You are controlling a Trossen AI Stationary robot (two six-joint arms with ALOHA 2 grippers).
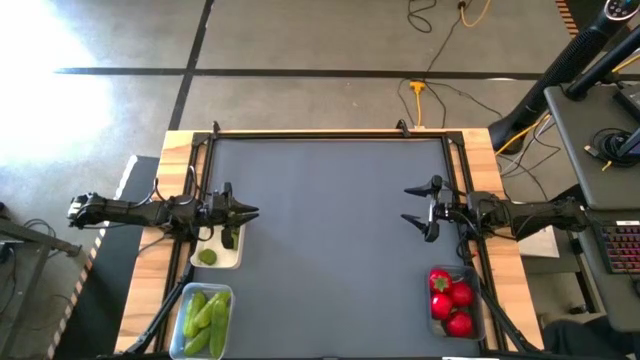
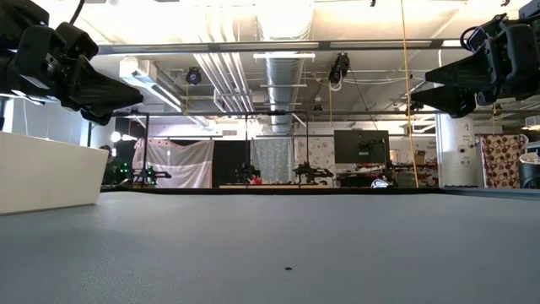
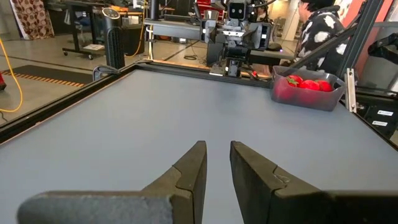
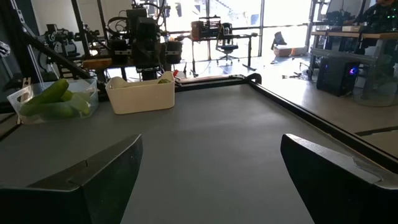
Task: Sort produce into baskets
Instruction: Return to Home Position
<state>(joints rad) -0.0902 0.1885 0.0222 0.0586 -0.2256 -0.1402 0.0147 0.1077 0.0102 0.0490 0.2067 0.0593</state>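
Note:
My left gripper hovers empty over the table's left side, just beyond the white tray, its fingers almost together with a narrow gap. The tray holds a light-green lime and a darker green piece. A clear tub at the near left holds long green cucumbers. A clear tub at the near right holds round red pieces. My right gripper hovers wide open and empty at the right side.
The dark mat between the two arms is bare. Wooden borders and a black frame edge the table. Beyond it are a floor with cables, a desk at the right, and a person behind the red tub in the left wrist view.

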